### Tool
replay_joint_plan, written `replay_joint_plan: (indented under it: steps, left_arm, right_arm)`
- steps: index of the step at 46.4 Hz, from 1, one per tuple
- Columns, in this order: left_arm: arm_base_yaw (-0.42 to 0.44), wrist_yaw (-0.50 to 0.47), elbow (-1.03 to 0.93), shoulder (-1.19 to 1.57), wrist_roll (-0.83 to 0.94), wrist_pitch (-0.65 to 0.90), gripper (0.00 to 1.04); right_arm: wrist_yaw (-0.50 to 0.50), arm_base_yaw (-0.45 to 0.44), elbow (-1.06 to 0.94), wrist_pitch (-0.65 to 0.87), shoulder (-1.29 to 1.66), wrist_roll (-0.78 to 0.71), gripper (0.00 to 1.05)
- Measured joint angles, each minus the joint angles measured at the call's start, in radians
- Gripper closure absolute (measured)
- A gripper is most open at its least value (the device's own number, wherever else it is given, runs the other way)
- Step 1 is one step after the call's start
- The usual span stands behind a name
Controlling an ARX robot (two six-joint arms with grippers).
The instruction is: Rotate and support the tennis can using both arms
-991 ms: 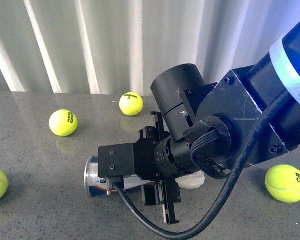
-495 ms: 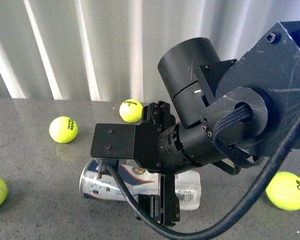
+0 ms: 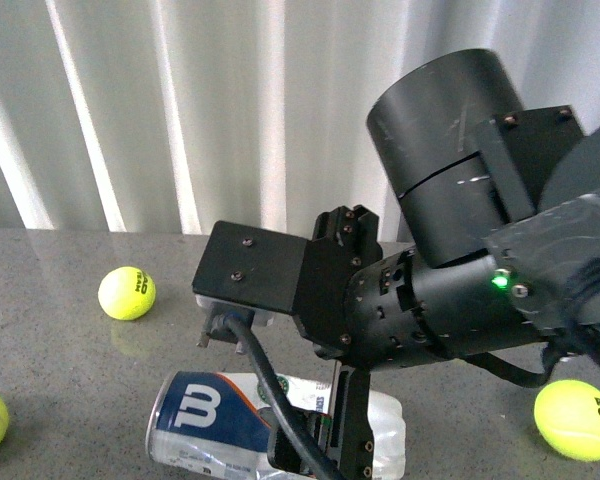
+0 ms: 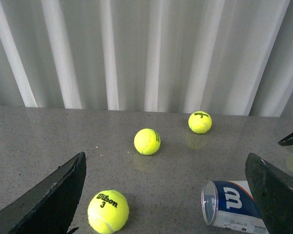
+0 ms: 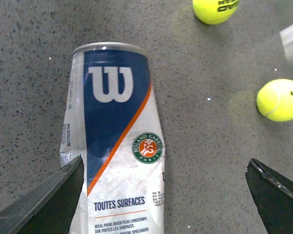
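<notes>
Over the last half second the clear plastic tennis can with a navy-and-white label (image 3: 230,425) had rolled on the grey speckled bench (image 3: 70,350). Its white "W" now faced up where the barcode side had shown. The bulky black right arm (image 3: 450,230) had risen higher in the front view and covered one of the far balls.

The can lay on its side at the near edge of the bench, its metal-rimmed end to the left and its clear end to the right. The right fingers (image 5: 44,204) were spread wide apart over it, one on either side. One finger overlapped the can's edge, and contact could not be told. A small green light (image 3: 498,281) glowed on the right arm.

The left fingers (image 4: 49,200) were also wide apart and held nothing, with the can's rim just inside one of them.

Yellow-green tennis balls (image 3: 127,292) lay scattered on the bench, one far left, one at the left edge and one near right. A white pleated curtain (image 3: 130,100) hung behind.
</notes>
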Motion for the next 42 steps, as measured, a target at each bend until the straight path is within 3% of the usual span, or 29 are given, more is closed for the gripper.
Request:
replay_joint_plan:
  steps: [8, 17, 23, 30, 32, 36, 42]
  left_arm:
    - [0.0, 0.0, 0.0, 0.0, 0.0, 0.0, 0.07]
    - [0.0, 0.0, 0.0, 0.0, 0.0, 0.0, 0.07]
    - [0.0, 0.0, 0.0, 0.0, 0.0, 0.0, 0.07]
    - [0.0, 0.001, 0.0, 0.0, 0.0, 0.0, 0.07]
    - [0.0, 0.0, 0.0, 0.0, 0.0, 0.0, 0.07]
    - [0.0, -0.004, 0.0, 0.0, 0.0, 0.0, 0.07]
    - [0.0, 0.0, 0.0, 0.0, 0.0, 0.0, 0.07]
  right_arm:
    - [0.011, -0.037, -0.061, 0.068, -0.121, 0.2, 0.07]
    - [0.217, -0.117, -0.103, 0.134, -0.262, 0.588, 0.07]
    - [0.476, -0.193, -0.19, 0.133, -0.38, 0.928, 0.07]
    - [0.508, -0.211, -0.21, 0.138, -0.394, 1.041, 0.07]
    - [0.578, -0.209, -0.285, 0.356, -0.384, 1.005, 0.16]
    - [0.574, -0.232, -0.445, 0.693, -0.41, 0.935, 0.33]
    - [0.537, -0.287, -0.582, 0.808, -0.526, 0.908, 0.58]
